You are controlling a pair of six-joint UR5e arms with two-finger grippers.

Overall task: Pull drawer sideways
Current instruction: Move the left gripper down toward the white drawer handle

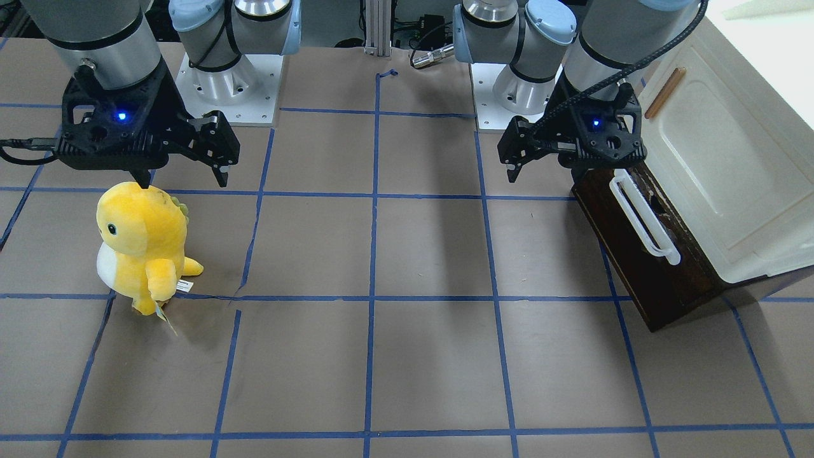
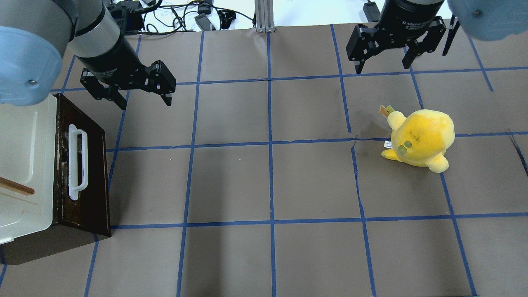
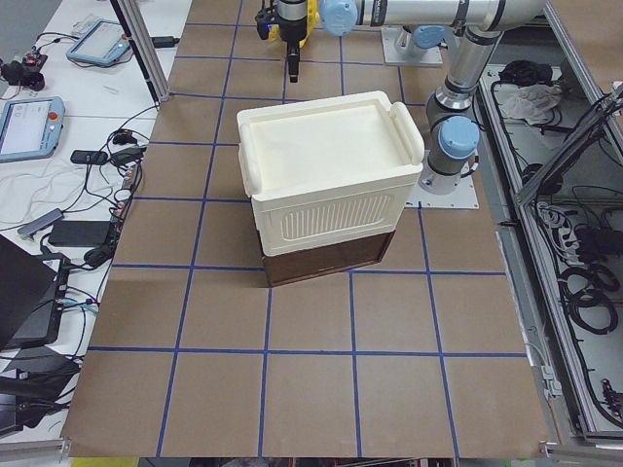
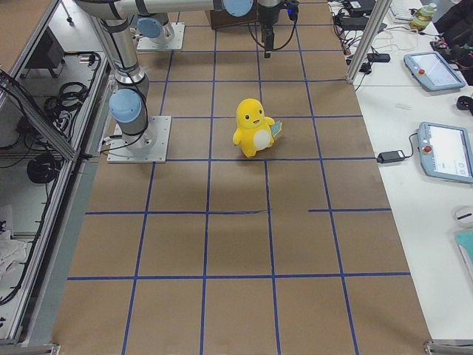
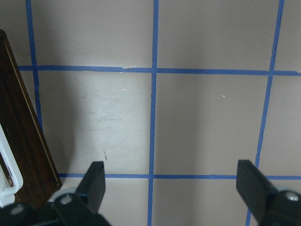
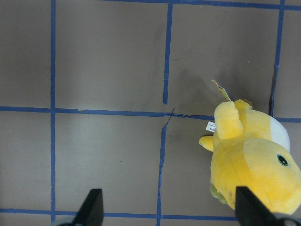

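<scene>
The drawer sits at the tabletop's left end, against the cream cabinet, its white handle untouched. The left claw hangs near the drawer's far corner, jaws apart, gripping nothing. The right claw, jaws also spread, hovers near a yellow plush toy

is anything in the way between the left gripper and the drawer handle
Nothing visible. The left gripper hangs open over bare table near the drawer corner, and the handle is uncovered. The plush sits far off, across the table.
</scene>
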